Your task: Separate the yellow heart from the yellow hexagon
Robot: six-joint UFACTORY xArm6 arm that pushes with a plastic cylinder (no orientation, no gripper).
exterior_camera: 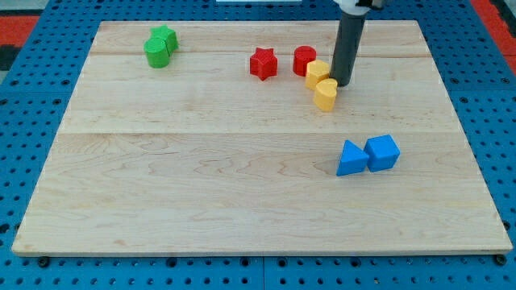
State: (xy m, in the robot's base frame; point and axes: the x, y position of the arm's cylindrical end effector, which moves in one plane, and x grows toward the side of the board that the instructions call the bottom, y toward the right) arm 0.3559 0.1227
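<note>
Claw is hardly the word for what this arm carries: it ends in a plain dark rod with nothing to part or clamp, and my tip (341,84) is down on the bench (201,185) toward the view's top right. It stands just to the view's right of the two yellow blocks, pressed close against them at about the spot where they meet.

That pair sits touching. The yellow hexagon (317,73) is the upper one, and the yellow heart (326,95) lies just below it, slightly to the view's right. The heart's upper right edge looks to be in contact with the rod, though I can't be certain from this angle.

A red cylinder (304,60) sits right against the hexagon's upper left side, and a red star (263,63) lies a little farther to the view's left, apart from it.

Far off at the top left, a green star (164,37) and a green cylinder (157,54) are bunched together. Lower right of the rod, well clear of it, a blue triangle (350,159) and a blue cube (382,152) sit side by side, touching.
</note>
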